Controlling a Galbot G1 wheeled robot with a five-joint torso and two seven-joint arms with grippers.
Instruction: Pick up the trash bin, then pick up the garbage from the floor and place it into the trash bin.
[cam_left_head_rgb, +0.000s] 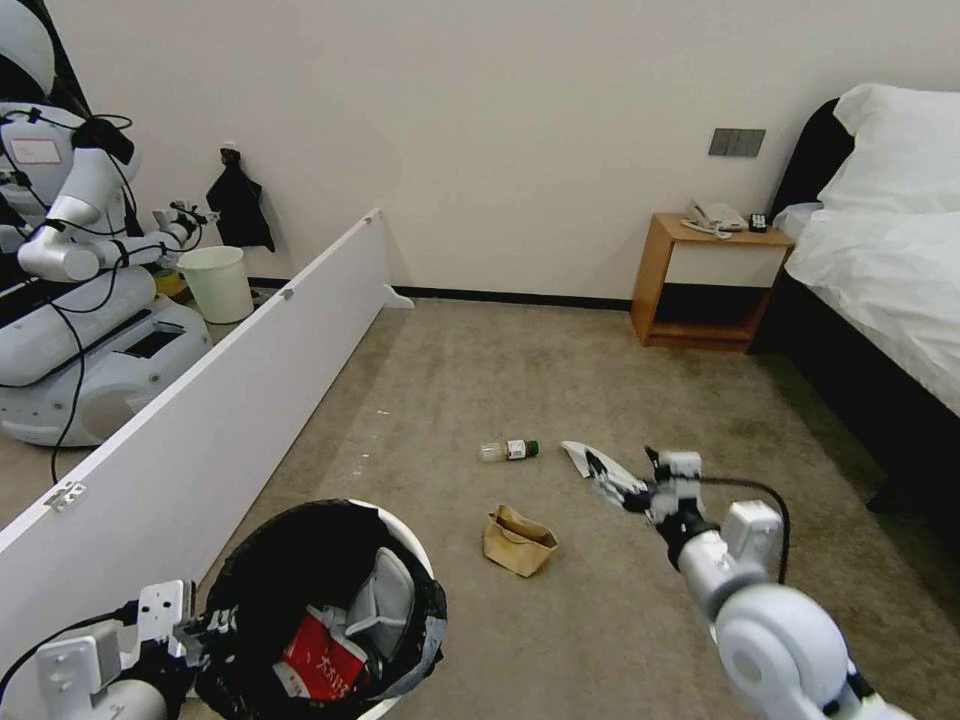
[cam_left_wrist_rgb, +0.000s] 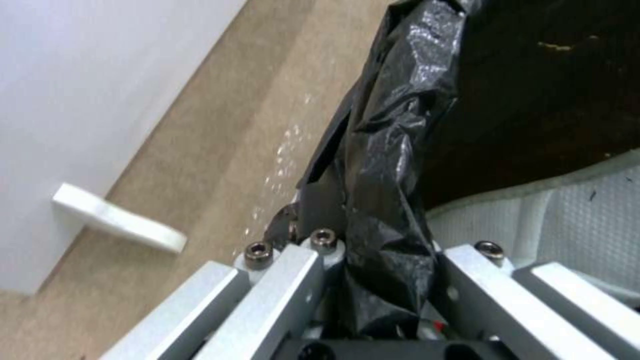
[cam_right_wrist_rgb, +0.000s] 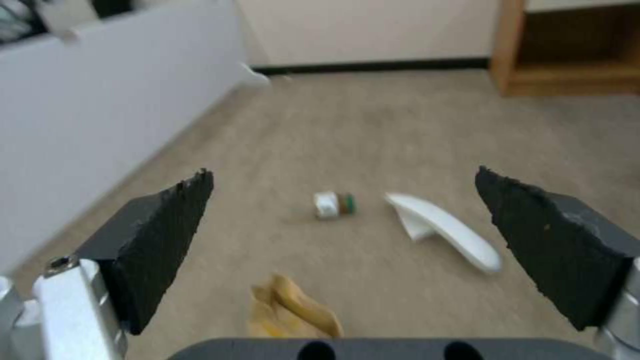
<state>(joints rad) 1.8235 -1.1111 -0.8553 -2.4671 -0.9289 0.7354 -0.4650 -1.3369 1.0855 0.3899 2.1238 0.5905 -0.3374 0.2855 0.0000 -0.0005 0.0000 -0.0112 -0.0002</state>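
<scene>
The trash bin (cam_left_head_rgb: 400, 545), white with a black liner, hangs low at the lower left. My left gripper (cam_left_head_rgb: 205, 632) is shut on its lined rim, and the left wrist view shows the fingers (cam_left_wrist_rgb: 320, 250) pinching the black liner (cam_left_wrist_rgb: 393, 165). Inside lie a white slipper (cam_left_head_rgb: 385, 600) and a red wrapper (cam_left_head_rgb: 320, 660). On the floor (cam_left_head_rgb: 600, 380) are a clear green-capped bottle (cam_left_head_rgb: 508, 450), a brown paper bag (cam_left_head_rgb: 518, 540) and a white slipper (cam_left_head_rgb: 577, 456). My right gripper (cam_left_head_rgb: 625, 470) is open above that slipper. In the right wrist view the bottle (cam_right_wrist_rgb: 335, 205), slipper (cam_right_wrist_rgb: 447, 232) and bag (cam_right_wrist_rgb: 293, 310) lie between its fingers (cam_right_wrist_rgb: 167, 235).
A long white partition board (cam_left_head_rgb: 230, 400) runs along the left of the carpet. Behind it stand another robot (cam_left_head_rgb: 80, 330) and a pale unlined bin (cam_left_head_rgb: 218, 283). A wooden nightstand (cam_left_head_rgb: 705, 285) and a bed (cam_left_head_rgb: 880, 270) are at the back right.
</scene>
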